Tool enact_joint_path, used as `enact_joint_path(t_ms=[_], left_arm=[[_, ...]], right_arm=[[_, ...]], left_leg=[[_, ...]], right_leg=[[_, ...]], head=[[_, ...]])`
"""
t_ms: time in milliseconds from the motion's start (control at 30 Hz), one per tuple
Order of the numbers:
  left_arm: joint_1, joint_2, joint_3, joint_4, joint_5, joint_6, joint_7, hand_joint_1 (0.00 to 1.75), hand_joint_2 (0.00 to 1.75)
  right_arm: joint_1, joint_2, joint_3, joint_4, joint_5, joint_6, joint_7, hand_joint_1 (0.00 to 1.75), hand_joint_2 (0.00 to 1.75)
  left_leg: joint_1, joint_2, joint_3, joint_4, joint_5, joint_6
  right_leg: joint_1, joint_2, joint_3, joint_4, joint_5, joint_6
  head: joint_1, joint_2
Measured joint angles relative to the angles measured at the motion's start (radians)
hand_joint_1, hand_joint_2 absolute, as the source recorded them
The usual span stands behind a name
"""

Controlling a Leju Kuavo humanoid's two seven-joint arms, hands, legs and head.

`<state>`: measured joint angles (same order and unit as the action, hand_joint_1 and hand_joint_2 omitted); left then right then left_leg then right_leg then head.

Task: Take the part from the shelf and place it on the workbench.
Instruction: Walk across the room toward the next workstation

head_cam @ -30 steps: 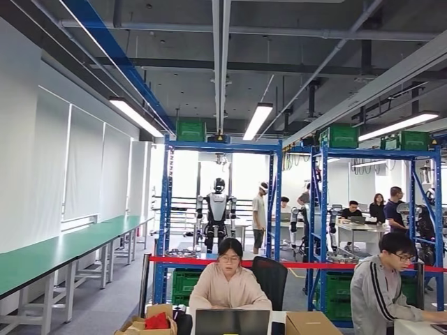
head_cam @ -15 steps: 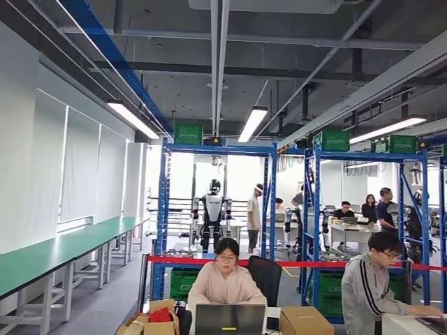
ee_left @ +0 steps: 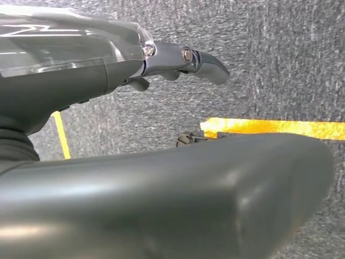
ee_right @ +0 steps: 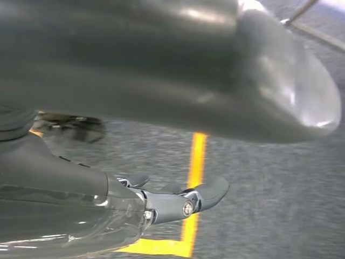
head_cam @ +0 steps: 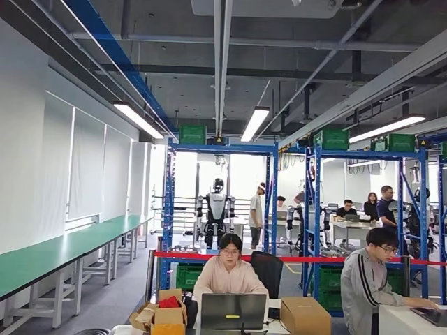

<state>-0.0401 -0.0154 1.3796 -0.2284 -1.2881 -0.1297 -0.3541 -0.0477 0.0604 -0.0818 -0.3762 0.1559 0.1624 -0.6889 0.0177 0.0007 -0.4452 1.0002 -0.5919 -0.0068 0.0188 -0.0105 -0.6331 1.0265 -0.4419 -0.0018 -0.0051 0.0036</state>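
Blue steel shelf racks are seen across a workshop, beyond a red barrier tape, with green crates stacked on top. Two people are seated at laptops in front of the racks; another humanoid robot is stood behind them. The left hand and right hand are held empty, fingers extended, above grey carpet marked with yellow floor tape. Which item is the part cannot be told.
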Motion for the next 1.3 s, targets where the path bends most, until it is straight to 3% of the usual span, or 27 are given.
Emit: enact_joint_path(t_ms=[67, 100, 167, 233, 267, 300, 333, 367, 400, 467, 533, 600, 633, 667, 733, 767, 800, 833, 867, 933, 1000, 1033, 1100, 1167, 1233, 1267, 1300], left_arm=[[0.001, -0.002, 0.001, 0.000, -0.003, 0.000, 0.002, 0.00, 0.00], [0.001, -0.003, 0.002, 0.000, -0.004, 0.000, 0.002, 0.00, 0.00], [0.000, -0.004, 0.002, 0.000, -0.008, 0.000, 0.003, 0.00, 0.00], [0.000, -0.004, 0.003, 0.000, -0.011, -0.001, 0.003, 0.00, 0.00], [0.000, -0.004, 0.005, 0.000, -0.012, -0.001, 0.003, 0.00, 0.00], [0.000, -0.004, 0.006, 0.000, -0.013, -0.002, 0.003, 0.00, 0.00], [0.000, -0.004, 0.007, 0.000, -0.013, -0.002, 0.003, 0.00, 0.00], [0.000, -0.005, 0.008, 0.000, -0.014, -0.002, 0.003, 0.00, 0.00], [0.000, -0.005, 0.009, 0.000, -0.015, -0.002, 0.003, 0.00, 0.00], [-0.001, -0.006, 0.010, 0.000, -0.018, -0.003, 0.003, 0.00, 0.00], [-0.002, -0.007, 0.010, 0.000, -0.021, -0.003, 0.003, 0.00, 0.00], [0.000, -0.007, 0.011, 0.000, -0.023, -0.003, 0.002, 0.00, 0.00], [0.002, -0.007, 0.012, 0.000, -0.023, -0.004, 0.002, 0.00, 0.00], [0.003, -0.008, 0.012, 0.000, -0.024, -0.005, 0.001, 0.00, 0.00], [0.004, -0.009, 0.012, 0.000, -0.025, -0.007, 0.000, 0.00, 0.00], [0.004, -0.009, 0.012, 0.000, -0.026, -0.007, -0.001, 0.00, 0.00], [0.003, -0.009, 0.012, 0.000, -0.026, -0.007, -0.002, 0.00, 0.00], [0.003, -0.009, 0.012, 0.000, -0.026, -0.007, -0.003, 0.00, 0.00], [0.002, -0.009, 0.012, 0.000, -0.027, -0.007, -0.003, 0.00, 0.00], [-0.001, -0.009, 0.012, 0.000, -0.028, -0.007, -0.005, 0.00, 0.00], [-0.005, -0.009, 0.012, 0.000, -0.029, -0.008, -0.009, 0.00, 0.00], [-0.006, -0.009, 0.012, 0.000, -0.029, -0.008, -0.010, 0.00, 0.00], [-0.005, -0.012, 0.012, 0.000, -0.030, -0.008, -0.012, 0.00, 0.00], [-0.006, -0.015, 0.012, 0.000, -0.030, -0.008, -0.013, 0.00, 0.00], [-0.008, -0.015, 0.012, 0.000, -0.030, -0.009, -0.015, 0.00, 0.00], [-0.008, -0.016, 0.012, 0.000, -0.030, -0.010, -0.016, 0.00, 0.00], [-0.008, -0.016, 0.013, 0.000, -0.030, -0.011, -0.016, 0.00, 0.00]], right_arm=[[-0.003, -0.004, -0.011, 0.045, 0.001, -0.019, 0.015, 0.00, 0.00], [-0.003, -0.006, -0.016, 0.063, 0.000, -0.024, 0.024, 0.00, 0.00], [-0.002, -0.009, -0.027, 0.092, -0.001, -0.035, 0.050, 0.00, 0.00], [-0.001, -0.009, -0.039, 0.114, -0.003, -0.047, 0.084, 0.00, 0.00], [0.001, -0.009, -0.046, 0.124, -0.005, -0.052, 0.101, 0.00, 0.00], [0.005, -0.009, -0.052, 0.133, -0.008, -0.058, 0.115, 0.00, 0.00], [0.008, -0.009, -0.058, 0.140, -0.010, -0.063, 0.129, 0.00, 0.00], [0.011, -0.009, -0.064, 0.146, -0.011, -0.069, 0.141, 0.00, 0.00], [0.012, -0.009, -0.069, 0.150, -0.012, -0.075, 0.152, 0.00, 0.00], [0.012, -0.010, -0.078, 0.157, -0.013, -0.085, 0.172, 0.00, 0.00], [0.012, -0.010, -0.085, 0.163, -0.015, -0.091, 0.186, 0.00, 0.00], [0.014, -0.010, -0.093, 0.171, -0.015, -0.093, 0.198, 0.00, 0.00], [0.015, -0.010, -0.096, 0.173, -0.015, -0.094, 0.203, 0.00, 0.00], [0.016, -0.010, -0.098, 0.176, -0.015, -0.095, 0.206, 0.00, 0.00], [0.018, -0.010, -0.102, 0.178, -0.015, -0.097, 0.209, 0.00, 0.00], [0.018, -0.010, -0.103, 0.179, -0.015, -0.098, 0.209, 0.00, 0.00], [0.018, -0.010, -0.103, 0.179, -0.015, -0.098, 0.209, 0.00, 0.00], [0.018, -0.010, -0.103, 0.180, -0.015, -0.098, 0.209, 0.00, 0.00], [0.018, -0.010, -0.103, 0.180, -0.015, -0.097, 0.209, 0.00, 0.00], [0.018, -0.010, -0.104, 0.180, -0.014, -0.097, 0.209, 0.00, 0.00], [0.017, -0.011, -0.104, 0.180, -0.011, -0.099, 0.209, 0.00, 0.00], [0.017, -0.012, -0.104, 0.180, -0.010, -0.101, 0.210, 0.00, 0.00], [0.018, -0.016, -0.105, 0.181, -0.008, -0.104, 0.214, 0.00, 0.00], [0.019, -0.020, -0.108, 0.184, -0.007, -0.110, 0.225, 0.00, 0.00], [0.020, -0.022, -0.113, 0.185, -0.004, -0.120, 0.248, 0.00, 0.00], [0.020, -0.023, -0.117, 0.186, -0.003, -0.126, 0.265, 0.00, 0.00], [0.020, -0.024, -0.120, 0.186, -0.001, -0.132, 0.283, 0.00, 0.00]], left_leg=[[-0.001, 0.003, -0.011, 0.001, 0.011, 0.020], [-0.001, 0.005, -0.020, 0.001, 0.022, 0.030], [0.001, 0.009, -0.046, 0.001, 0.045, 0.041], [-0.002, 0.011, -0.076, 0.002, 0.068, 0.045], [-0.003, 0.012, -0.090, 0.003, 0.079, 0.045], [-0.004, 0.012, -0.105, 0.003, 0.089, 0.044], [-0.005, 0.012, -0.118, 0.004, 0.099, 0.043], [-0.006, 0.012, -0.130, 0.004, 0.109, 0.041], [-0.007, 0.012, -0.138, 0.004, 0.118, 0.038], [-0.010, 0.013, -0.150, 0.005, 0.136, 0.030], [-0.009, 0.014, -0.158, 0.003, 0.155, 0.019], [-0.005, 0.012, -0.169, 0.008, 0.149, 0.008], [-0.004, 0.010, -0.178, 0.028, 0.119, 0.005], [-0.004, 0.009, -0.191, 0.070, 0.069, 0.004], [-0.006, 0.008, -0.216, 0.195, -0.030, 0.002], [-0.006, 0.008, -0.221, 0.252, -0.051, 0.001], [-0.007, 0.007, -0.214, 0.284, -0.045, 0.001], [-0.007, 0.007, -0.194, 0.285, -0.021, 0.001], [-0.007, 0.007, -0.159, 0.251, 0.009, 0.002], [-0.008, 0.007, -0.055, 0.116, 0.032, 0.006], [-0.010, 0.006, 0.014, 0.007, 0.013, 0.013], [-0.012, 0.006, 0.023, -0.015, 0.008, 0.018], [-0.010, 0.010, 0.011, -0.017, 0.018, 0.032], [-0.007, 0.014, -0.006, -0.019, 0.038, 0.046], [-0.009, 0.016, -0.030, -0.018, 0.057, 0.052], [-0.009, 0.017, -0.042, -0.017, 0.067, 0.052], [-0.010, 0.017, -0.055, -0.017, 0.076, 0.051]], right_leg=[[-0.004, 0.002, -0.006, 0.002, 0.005, 0.013], [-0.006, 0.003, -0.011, 0.014, -0.016, 0.020], [-0.012, 0.006, -0.030, 0.089, -0.107, 0.033], [-0.017, 0.006, -0.051, 0.212, -0.194, 0.041], [-0.019, 0.006, -0.050, 0.258, -0.207, 0.043], [-0.020, 0.007, -0.036, 0.275, -0.199, 0.043], [-0.021, 0.007, -0.005, 0.256, -0.175, 0.042], [-0.021, 0.007, 0.044, 0.200, -0.149, 0.039], [-0.020, 0.008, 0.105, 0.121, -0.133, 0.033], [-0.015, 0.010, 0.215, -0.039, -0.130, 0.020], [-0.009, 0.011, 0.249, -0.104, -0.132, 0.009], [-0.009, 0.007, 0.234, -0.109, -0.113, -0.005], [-0.010, 0.005, 0.222, -0.111, -0.101, -0.013], [-0.010, 0.002, 0.207, -0.110, -0.089, -0.021], [-0.005, -0.001, 0.172, -0.100, -0.069, -0.028], [-0.003, -0.002, 0.153, -0.093, -0.060, -0.030], [-0.001, -0.002, 0.135, -0.086, -0.051, -0.030], [0.000, -0.002, 0.115, -0.076, -0.044, -0.029], [0.000, -0.001, 0.095, -0.065, -0.038, -0.027], [0.001, -0.001, 0.060, -0.037, -0.030, -0.021], [0.003, -0.001, 0.036, -0.015, -0.019, -0.012], [0.004, -0.001, 0.029, -0.009, -0.012, -0.007], [0.001, 0.002, 0.020, -0.003, -0.012, 0.006], [-0.006, 0.007, 0.003, 0.049, -0.076, 0.022], [-0.014, 0.008, -0.025, 0.167, -0.170, 0.036], [-0.017, 0.008, -0.035, 0.225, -0.194, 0.040], [-0.020, 0.008, -0.033, 0.260, -0.195, 0.044]], head=[[0.000, 0.000], [0.000, 0.000], [0.000, 0.000], [0.000, 0.000], [-0.001, 0.000], [0.000, 0.000], [-0.001, 0.000], [-0.001, 0.000], [0.000, 0.000], [0.000, 0.000], [0.000, 0.000], [0.000, 0.000], [0.000, 0.000], [0.000, 0.000], [0.001, 0.000], [0.000, 0.000], [0.000, 0.000], [0.000, 0.000], [0.000, 0.000], [0.000, 0.000], [0.000, 0.000], [0.000, 0.000], [0.000, 0.000], [0.000, 0.000], [0.000, 0.000], [0.000, 0.000], [0.000, 0.000]])
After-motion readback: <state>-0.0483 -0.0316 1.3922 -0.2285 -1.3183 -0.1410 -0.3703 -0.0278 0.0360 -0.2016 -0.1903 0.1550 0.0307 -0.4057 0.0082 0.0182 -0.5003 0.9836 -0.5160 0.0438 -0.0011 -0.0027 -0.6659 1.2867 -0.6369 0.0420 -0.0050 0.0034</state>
